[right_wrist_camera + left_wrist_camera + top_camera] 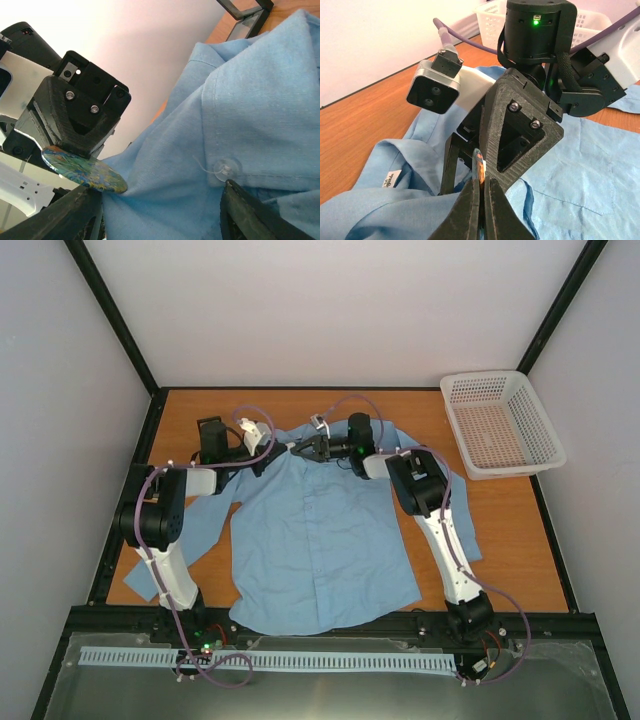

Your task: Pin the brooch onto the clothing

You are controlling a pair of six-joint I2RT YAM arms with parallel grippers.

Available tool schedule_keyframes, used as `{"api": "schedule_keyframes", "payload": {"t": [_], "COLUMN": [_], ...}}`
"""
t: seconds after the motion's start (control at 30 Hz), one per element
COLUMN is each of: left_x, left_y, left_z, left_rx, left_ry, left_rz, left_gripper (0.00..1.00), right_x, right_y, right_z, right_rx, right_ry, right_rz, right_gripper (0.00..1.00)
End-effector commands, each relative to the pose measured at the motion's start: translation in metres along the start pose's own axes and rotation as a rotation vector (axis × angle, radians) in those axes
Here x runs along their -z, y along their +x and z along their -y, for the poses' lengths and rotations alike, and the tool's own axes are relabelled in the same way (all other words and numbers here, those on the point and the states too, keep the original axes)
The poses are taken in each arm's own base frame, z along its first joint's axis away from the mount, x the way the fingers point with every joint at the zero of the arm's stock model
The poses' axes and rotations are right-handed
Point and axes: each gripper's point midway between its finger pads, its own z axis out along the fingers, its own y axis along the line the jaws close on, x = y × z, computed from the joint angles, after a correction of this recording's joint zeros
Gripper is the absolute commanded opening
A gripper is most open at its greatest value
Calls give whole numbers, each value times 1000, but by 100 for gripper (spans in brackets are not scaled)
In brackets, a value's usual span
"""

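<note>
Plainly, found the brooch [86, 172] clamped in the left gripper [75, 149], fingers pressed shut on the disc. From the left wrist, saw it only edge-on, a thin sliver standing up past the fingertips [492, 195]; from the right wrist, saw its patterned face, tilted, far rim touching the shirt [250, 100] just below the collar fold. No long axis to speak of on a round disc; took the flat plane, in line with the left fingers, as the key.

Found the right gripper [155, 200] spread wide, holding nothing, facing the left one tip to tip and just beside it. Placed the brooch directly ahead of that gripper, toward one finger [70, 212] rather than centred, with shirt cloth and a clear button [225, 167] lying between the two fingers. Judged the left arm nearer, being in contact already. Could not see the pin or clasp, nor judge the fabric pierced or not. Reckoned that rim-to-cloth contact decisive for the coming move: the left gripper opening and letting go of the brooch.

Saw one container, a white mesh basket [480, 378], well apart from both grippers, off beyond the right arm's side; made out only its own mesh floor inside.
</note>
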Motion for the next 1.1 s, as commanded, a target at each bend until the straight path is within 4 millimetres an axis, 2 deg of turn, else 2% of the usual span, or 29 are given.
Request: {"api": "schedule_keyframes", "payload": {"t": [0.0, 0.23, 0.4, 0.47, 0.53, 0.57, 0.63, 0.77, 0.87, 0.97, 1.07], "left_x": [3, 4, 5, 5, 6, 5, -2, -21, -22, -13, -3], "left_y": [-26, -23, -19, -14, -17, -17, -17, -14, -6, -4, -21], "left_z": [17, 14, 5, -3, -6, -6, -4, 4, 10, 18, 20], "left_rx": [-53, -60, -94, -144, -174, -185, -215, -290, -300, -263, -195], "left_ry": [78, 58, -14, -97, -160, -183, -199, -241, -250, -248, -272], "left_rz": [60, 47, 19, -23, -20, -23, -42, -129, -190, -226, -203], "left_gripper": [1, 1, 1, 1, 1, 2, 7, 8, 18, 43, 56], "right_x": [8, 21, 40, 51, 64, 73, 87, 111, 125, 133, 141], "right_y": [-12, -3, -3, -7, -7, -1, -8, -14, -19, -24, -38], "right_z": [-7, -12, -20, -19, -8, 1, 10, 26, 41, 55, 64], "right_rx": [30, 56, 69, 98, 103, 84, 109, 156, 179, 196, 225], "right_ry": [57, 114, 153, 241, 376, 453, 588, 802, 931, 1009, 1088], "right_rz": [45, 3, 5, -8, -38, -72, -110, -184, -236, -269, -266], "right_gripper": [62, 66, 66, 66, 66, 66, 67, 68, 66, 66, 65]}}
